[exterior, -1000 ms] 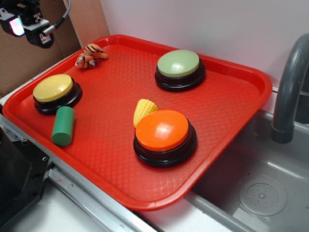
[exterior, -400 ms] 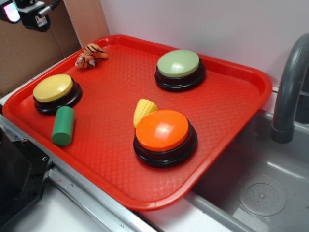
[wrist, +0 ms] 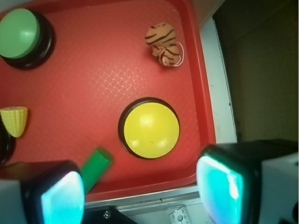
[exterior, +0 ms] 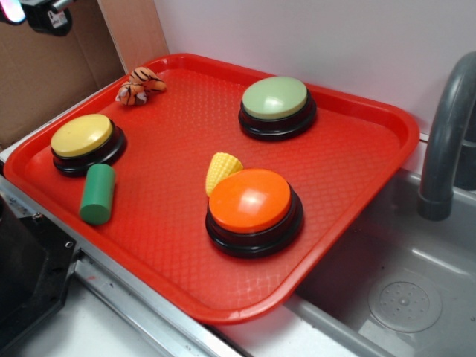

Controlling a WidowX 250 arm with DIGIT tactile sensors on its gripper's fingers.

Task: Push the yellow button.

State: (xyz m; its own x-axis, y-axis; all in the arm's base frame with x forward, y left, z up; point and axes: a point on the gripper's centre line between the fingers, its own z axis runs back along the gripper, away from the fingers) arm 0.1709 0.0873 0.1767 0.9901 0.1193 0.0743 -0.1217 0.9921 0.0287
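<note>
The yellow button (exterior: pixel 82 136) has a domed mustard top on a black base and sits at the left end of the red tray (exterior: pixel 349 171). In the wrist view the yellow button (wrist: pixel 151 129) lies well below the camera, ahead of the fingers. My gripper (exterior: pixel 33 11) hangs high above the tray's left corner, mostly cut off by the top-left of the exterior view. From the wrist, my gripper (wrist: pixel 145 196) is open, its two pads wide apart with nothing between them, over the tray's near rim.
A green cylinder (exterior: pixel 98 193) lies right beside the yellow button. A toy tiger (exterior: pixel 138 85), a pale green button (exterior: pixel 276 106), an orange button (exterior: pixel 253 209) and a toy corn cob (exterior: pixel 221 169) share the tray. A grey faucet (exterior: pixel 446 134) and sink stand at right.
The gripper has risen and drifted left, leaving only its lower part in the exterior view's top-left corner. Everything on the tray has stayed put.
</note>
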